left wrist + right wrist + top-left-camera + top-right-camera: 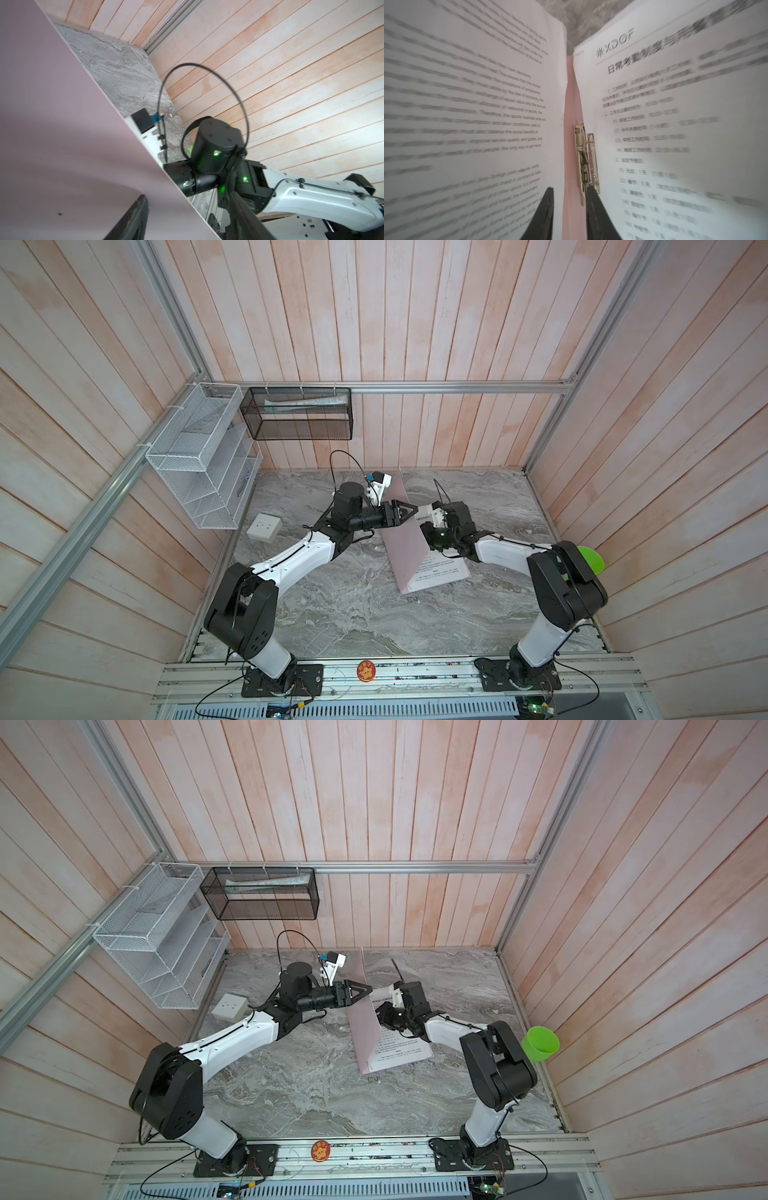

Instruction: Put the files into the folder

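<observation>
The pink folder (405, 556) lies open on the marble table, one cover raised steeply. My left gripper (413, 511) is open and straddles that cover's upper edge; in the left wrist view one finger (133, 220) shows in front of the pink cover (62, 124) and the other beyond its edge. The files (440, 572) are white printed sheets inside the folder. In the right wrist view one sheet (477, 104) leans on the raised side and another (675, 124) lies flat. My right gripper (570, 207) is slightly open over the pink spine (569, 116), the fingertips above the metal clip (584, 158).
A white wire rack (199, 456) hangs on the left wall. A black mesh basket (299, 414) holding papers hangs on the back rail. A white socket box (264, 526) lies on the table's left side. A green cup (540, 1044) sits behind my right arm's elbow.
</observation>
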